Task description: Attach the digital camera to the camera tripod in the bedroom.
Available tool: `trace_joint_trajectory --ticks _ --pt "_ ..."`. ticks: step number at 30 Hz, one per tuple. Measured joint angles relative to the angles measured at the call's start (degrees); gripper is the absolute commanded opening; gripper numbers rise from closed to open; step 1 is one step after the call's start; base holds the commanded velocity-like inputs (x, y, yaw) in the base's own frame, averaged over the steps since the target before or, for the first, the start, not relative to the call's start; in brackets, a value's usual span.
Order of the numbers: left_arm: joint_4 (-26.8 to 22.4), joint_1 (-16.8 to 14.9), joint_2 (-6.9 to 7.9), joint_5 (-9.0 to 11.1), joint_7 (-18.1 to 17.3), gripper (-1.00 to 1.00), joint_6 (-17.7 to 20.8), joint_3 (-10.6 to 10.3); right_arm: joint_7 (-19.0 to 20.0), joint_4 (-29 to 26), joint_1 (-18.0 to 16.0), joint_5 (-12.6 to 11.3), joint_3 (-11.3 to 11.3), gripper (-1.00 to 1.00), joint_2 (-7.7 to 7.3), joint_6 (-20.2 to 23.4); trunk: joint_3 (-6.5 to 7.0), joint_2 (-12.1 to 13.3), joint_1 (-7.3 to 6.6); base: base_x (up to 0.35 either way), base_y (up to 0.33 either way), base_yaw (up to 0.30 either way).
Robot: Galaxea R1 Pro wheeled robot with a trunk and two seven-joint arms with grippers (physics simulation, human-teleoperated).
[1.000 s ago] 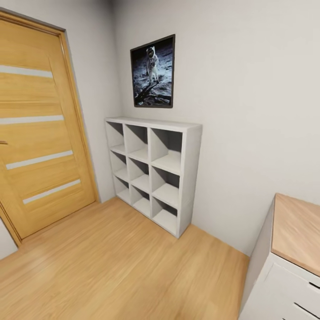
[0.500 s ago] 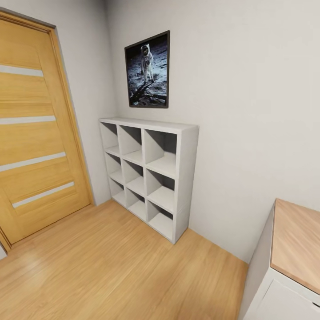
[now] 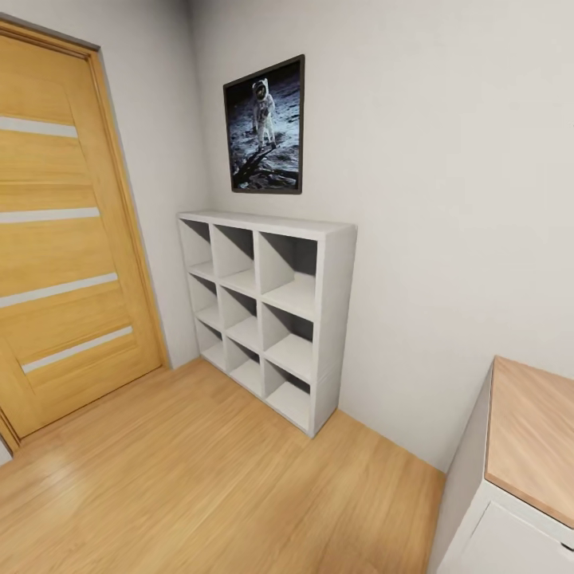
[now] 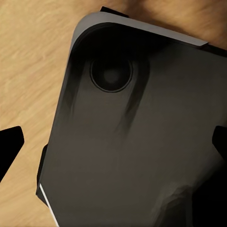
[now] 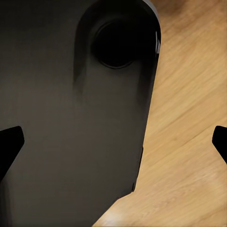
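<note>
Robot faces a white cube shelf (image 3: 267, 307) against the wall, wooden door (image 3: 60, 239) alongside. Left gripper (image 4: 113, 142) and right gripper (image 5: 113, 142) spread wide, empty. Camera and tripod unseen; driving on risks clipping the wood-topped cabinet (image 3: 526, 446).

Left gripper (image 4: 113, 142) spread wide, empty, over dark robot base (image 4: 137, 142); right gripper (image 5: 113, 142) same.

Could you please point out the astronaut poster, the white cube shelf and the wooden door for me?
astronaut poster (image 3: 265, 125), head view, middle of the picture.
white cube shelf (image 3: 336, 319), head view, its right side panel.
wooden door (image 3: 56, 247), head view, middle panel.
</note>
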Motion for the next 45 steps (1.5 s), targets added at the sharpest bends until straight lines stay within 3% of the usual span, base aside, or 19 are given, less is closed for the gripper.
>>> trace_joint_trajectory --ticks 9,31,45 --pt "0.0 0.0 0.0 0.02 0.3 1.0 0.0 0.02 0.04 0.0 0.0 0.08 0.01 1.0 -0.05 -0.03 0.0 0.0 0.01 -0.078 -0.159 0.0" --pt "0.0 0.0 0.02 0.1 0.33 1.0 0.0 0.21 0.0 0.0 0.0 -0.14 -0.12 1.0 0.07 -1.18 0.0 0.0 0.01 -0.009 -0.007 0.04" --pt "0.0 0.0 0.02 0.08 0.28 1.0 0.0 0.2 0.0 0.0 0.0 -0.32 -0.33 1.0 0.04 -1.23 0.0 0.0 0.01 -0.223 0.0 0.001"
